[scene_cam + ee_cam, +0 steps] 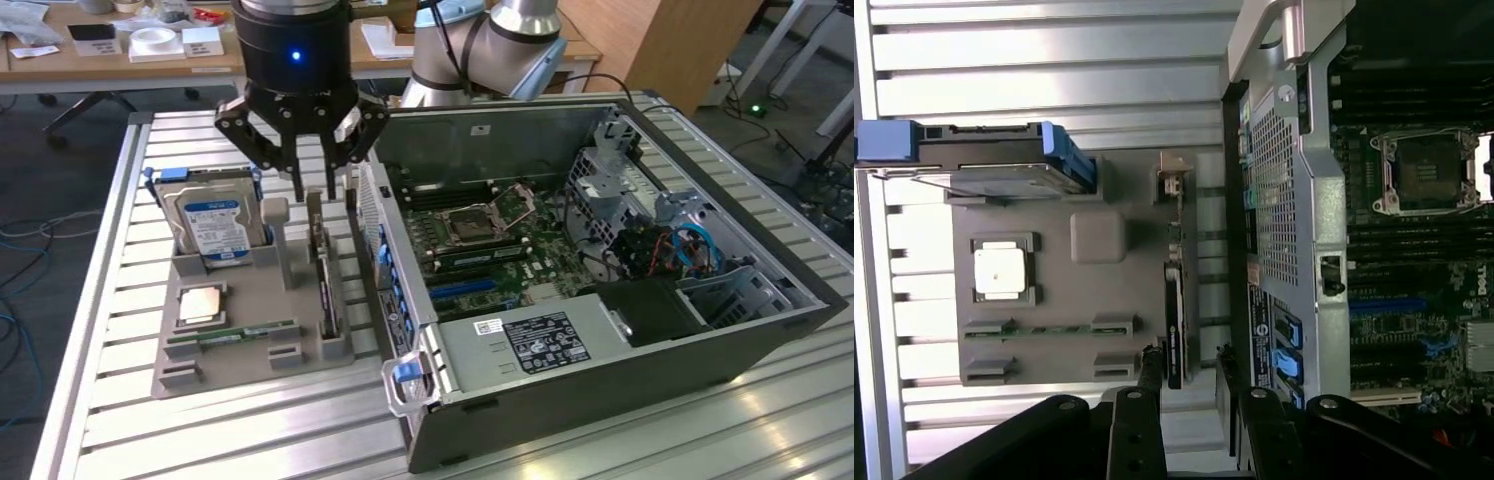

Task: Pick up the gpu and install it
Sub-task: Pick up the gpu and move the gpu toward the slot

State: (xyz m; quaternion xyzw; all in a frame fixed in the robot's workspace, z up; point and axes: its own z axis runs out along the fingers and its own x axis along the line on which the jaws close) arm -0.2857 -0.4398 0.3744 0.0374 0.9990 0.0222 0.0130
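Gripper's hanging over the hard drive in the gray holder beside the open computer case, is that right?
No. In the exterior view the gripper hangs over the gpu, which stands on edge in the gray holder beside the open computer case; the hard drive stands to that view's left.

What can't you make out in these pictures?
1. Exterior view: the flat faces of the card. It stands edge-on in the gray holder, under the tool.
2. Exterior view: the rest of the arm, cut off by the top edge.
3. Exterior view: the print on the label of the silver box, too small to read.
4. Wrist view: the sticker of the hard drive, because the drive is seen edge-on.
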